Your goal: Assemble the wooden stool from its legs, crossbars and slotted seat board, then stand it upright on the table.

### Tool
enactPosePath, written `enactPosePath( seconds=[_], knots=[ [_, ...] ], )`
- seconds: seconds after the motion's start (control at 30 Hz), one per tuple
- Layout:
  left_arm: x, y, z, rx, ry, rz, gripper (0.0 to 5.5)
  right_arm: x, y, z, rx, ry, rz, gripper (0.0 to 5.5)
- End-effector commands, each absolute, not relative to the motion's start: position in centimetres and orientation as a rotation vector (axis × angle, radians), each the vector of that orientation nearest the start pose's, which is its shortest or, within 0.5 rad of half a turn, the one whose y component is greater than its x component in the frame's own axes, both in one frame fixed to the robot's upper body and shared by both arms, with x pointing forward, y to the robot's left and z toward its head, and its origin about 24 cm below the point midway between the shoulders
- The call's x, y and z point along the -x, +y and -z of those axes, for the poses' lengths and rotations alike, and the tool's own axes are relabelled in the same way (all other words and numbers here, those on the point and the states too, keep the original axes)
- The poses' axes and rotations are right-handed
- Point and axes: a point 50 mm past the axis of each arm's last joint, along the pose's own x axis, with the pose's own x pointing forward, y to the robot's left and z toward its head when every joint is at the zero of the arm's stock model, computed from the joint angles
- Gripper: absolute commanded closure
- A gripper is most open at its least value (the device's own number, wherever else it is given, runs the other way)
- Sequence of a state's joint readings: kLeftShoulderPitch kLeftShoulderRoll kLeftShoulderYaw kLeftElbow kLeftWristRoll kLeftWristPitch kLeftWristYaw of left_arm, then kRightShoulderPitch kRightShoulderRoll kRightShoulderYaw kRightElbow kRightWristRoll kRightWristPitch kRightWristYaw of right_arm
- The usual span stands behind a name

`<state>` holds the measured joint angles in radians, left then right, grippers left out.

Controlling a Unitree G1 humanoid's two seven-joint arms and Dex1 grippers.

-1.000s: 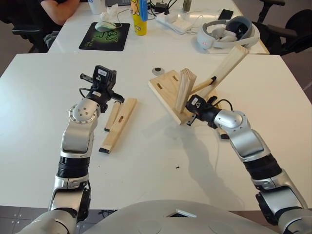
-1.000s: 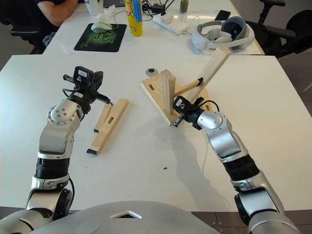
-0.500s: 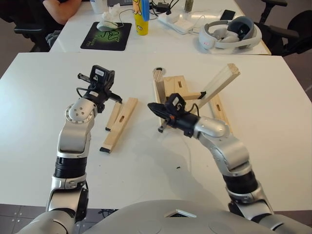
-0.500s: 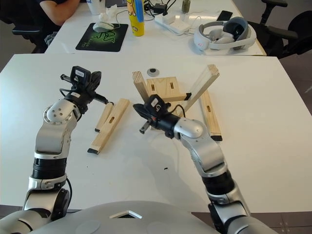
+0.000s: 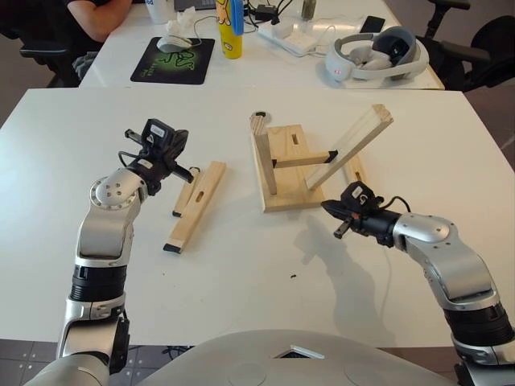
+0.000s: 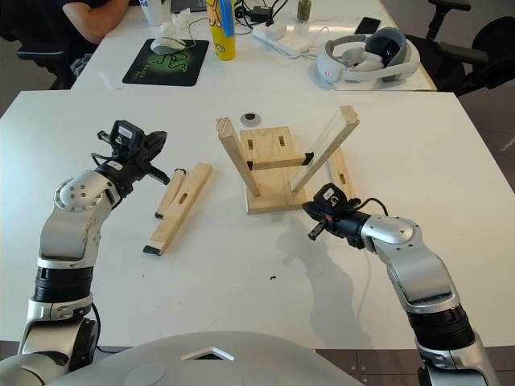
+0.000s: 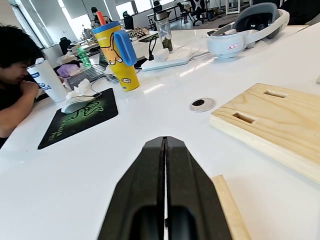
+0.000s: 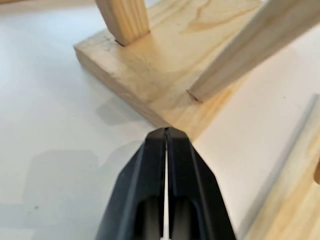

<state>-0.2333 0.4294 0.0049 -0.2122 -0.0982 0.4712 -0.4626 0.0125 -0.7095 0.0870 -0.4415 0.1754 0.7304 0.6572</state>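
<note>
White surface [image 5: 72,129], with a second desk behind it carrying a green mouse mat [image 5: 173,59], a yellow bottle [image 5: 232,24] and a white headset [image 5: 374,52]. A round grommet [image 6: 252,119] is set in the surface just behind the work.

Item 1: slotted seat board [image 5: 291,191], lying flat at the centre of the surface. Two legs rise out of it. The left leg [image 5: 263,157] is close to upright, with a slight lean. The right leg [image 5: 352,145] tilts well out to the right. One crossbar [image 5: 304,159] spans between them above the board.

Item 2: third leg [image 6: 339,170], flat on the surface just beside the board's right edge, partly behind the tilted leg.

Item 3: long slotted piece [image 5: 197,207] and short bar [image 5: 186,191], flat and side by side, well to the left of the board.

Left jaws: pressed together to a hairline seam and holding nothing, held well above the surface, beyond the far end of the short bar.

Right jaws: likewise closed and empty. The tips point at the near right corner of the seat board, just beside it. Whether they touch it cannot be told.
</note>
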Motion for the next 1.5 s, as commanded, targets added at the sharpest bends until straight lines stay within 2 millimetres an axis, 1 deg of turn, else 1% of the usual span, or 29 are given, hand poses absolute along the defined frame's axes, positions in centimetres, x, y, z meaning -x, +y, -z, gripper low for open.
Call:
enactPosePath(
  seconds=[0.03,0.1,0.17,0.27,0.37,0.43,0.47,0.57,0.67,0.8,0.93,1.17,1.33,1.5],
  knots=[
    [-28.1,18.4,-11.7,-0.342,0.126,0.492,5.48,-21.9,-21.7,-8.3,0.525,0.571,-0.671,5.50],
    [-28.1,18.4,-11.6,-0.345,0.132,0.496,5.48,-22.0,-21.9,-8.4,0.546,0.570,-0.662,5.50],
    [-28.1,18.4,-11.6,-0.345,0.136,0.499,5.48,-22.6,-21.8,-8.2,0.573,0.552,-0.641,5.50],
    [-28.2,18.3,-11.5,-0.350,0.142,0.505,5.48,-23.4,-21.1,-7.3,0.585,0.520,-0.613,5.50],
    [-28.5,17.9,-11.5,-0.367,0.148,0.535,5.48,-23.4,-20.5,-6.0,0.568,0.504,-0.581,5.50],
    [-28.2,17.7,-11.2,-0.394,0.179,0.582,5.48,-23.8,-20.2,-5.0,0.582,0.500,-0.560,5.50],
    [-27.8,17.3,-10.6,-0.447,0.230,0.666,5.48,-24.1,-20.0,-4.6,0.577,0.497,-0.550,5.50],
    [-26.9,16.6,-9.5,-0.535,0.331,0.812,5.48,-24.6,-19.6,-4.0,0.567,0.488,-0.539,5.50],
    [-26.2,15.7,-8.4,-0.572,0.390,0.907,5.48,-25.3,-19.5,-3.5,0.570,0.478,-0.521,5.50],
    [-26.2,14.5,-7.5,-0.578,0.402,0.933,5.48,-25.8,-19.3,-3.3,0.563,0.466,-0.524,5.50],
    [-26.8,12.8,-6.8,-0.584,0.386,0.930,5.48,-26.0,-18.3,-2.9,0.561,0.462,-0.586,5.50],
    [-26.8,11.0,-5.6,-0.623,0.404,0.998,5.48,-25.8,-16.7,-3.1,0.544,0.437,-0.680,5.50],
    [-27.2,10.7,-5.0,-0.701,0.448,1.040,5.48,-25.8,-16.1,-3.3,0.545,0.425,-0.709,5.50],
    [-28.6,11.2,-5.1,-0.745,0.455,1.023,5.48,-25.7,-14.9,-3.5,0.540,0.407,-0.762,5.50]
  ],
)
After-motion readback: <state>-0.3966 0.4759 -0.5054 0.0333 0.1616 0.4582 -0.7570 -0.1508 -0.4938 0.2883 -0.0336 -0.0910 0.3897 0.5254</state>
